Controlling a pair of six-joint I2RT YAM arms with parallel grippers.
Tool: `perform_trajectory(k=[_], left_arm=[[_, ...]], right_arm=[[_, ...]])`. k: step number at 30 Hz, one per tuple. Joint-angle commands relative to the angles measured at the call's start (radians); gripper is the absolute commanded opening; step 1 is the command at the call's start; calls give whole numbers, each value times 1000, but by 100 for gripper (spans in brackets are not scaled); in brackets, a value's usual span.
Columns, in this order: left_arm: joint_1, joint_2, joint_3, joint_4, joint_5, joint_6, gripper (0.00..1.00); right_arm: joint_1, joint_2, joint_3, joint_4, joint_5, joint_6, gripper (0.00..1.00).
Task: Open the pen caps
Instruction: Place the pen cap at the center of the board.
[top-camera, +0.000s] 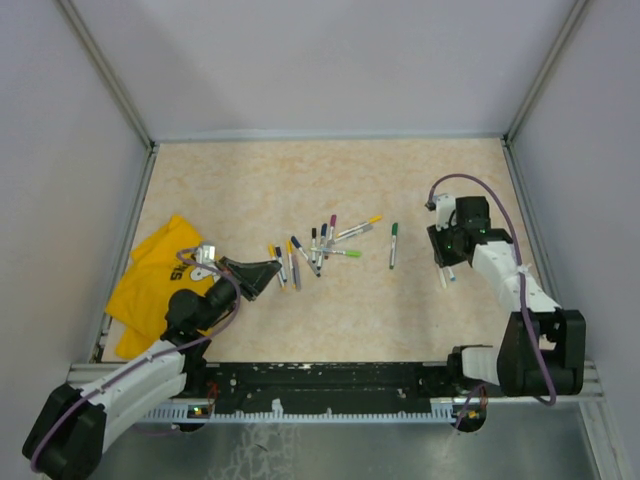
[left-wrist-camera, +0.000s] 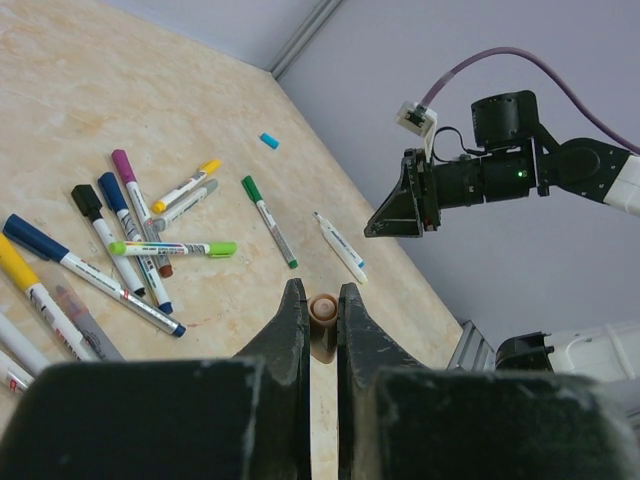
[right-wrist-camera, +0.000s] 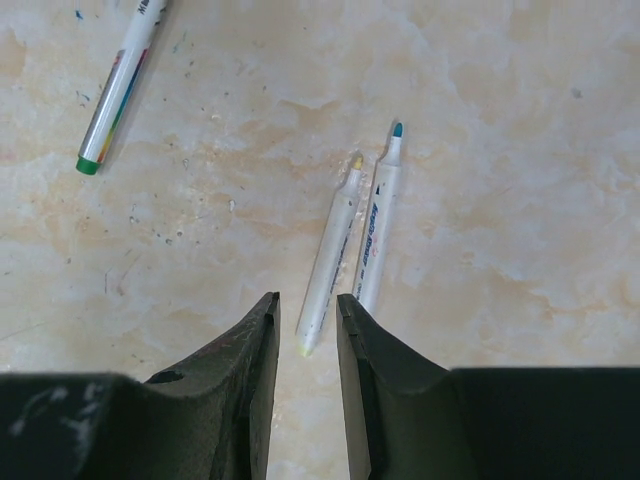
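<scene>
Left arm (top-camera: 130, 385), right arm (top-camera: 505, 275): white links, black joints, purple cable (top-camera: 470, 178) each. Right wrist: white connector (left-wrist-camera: 416, 116), green light (left-wrist-camera: 519, 173). Left gripper (left-wrist-camera: 322, 290), right gripper (right-wrist-camera: 306, 300): black wedge-shaped fingers.

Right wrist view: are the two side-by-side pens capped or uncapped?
Uncapped: the yellow pen and the blue pen both show bare pointed nibs.

Lettering on one pen barrel (right-wrist-camera: 378, 225) and the yellow cloth (top-camera: 150, 285) cannot be read.

Eleven o'clock, green-ended pen (right-wrist-camera: 125, 80) runs off frame; brownish cylinder (left-wrist-camera: 322, 308) mostly buried between the left fingers (left-wrist-camera: 290, 335).
</scene>
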Motion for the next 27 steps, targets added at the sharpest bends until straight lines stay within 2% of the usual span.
perform_trajectory(k=[1,27], left_arm=[[5,10,-3,36,23,-8,0],[5,134,49,84,102,-27,0]], right_arm=[[-5,-59,22,10,-34,-18,29],[-4,-100,19,3,-84,-40,29]])
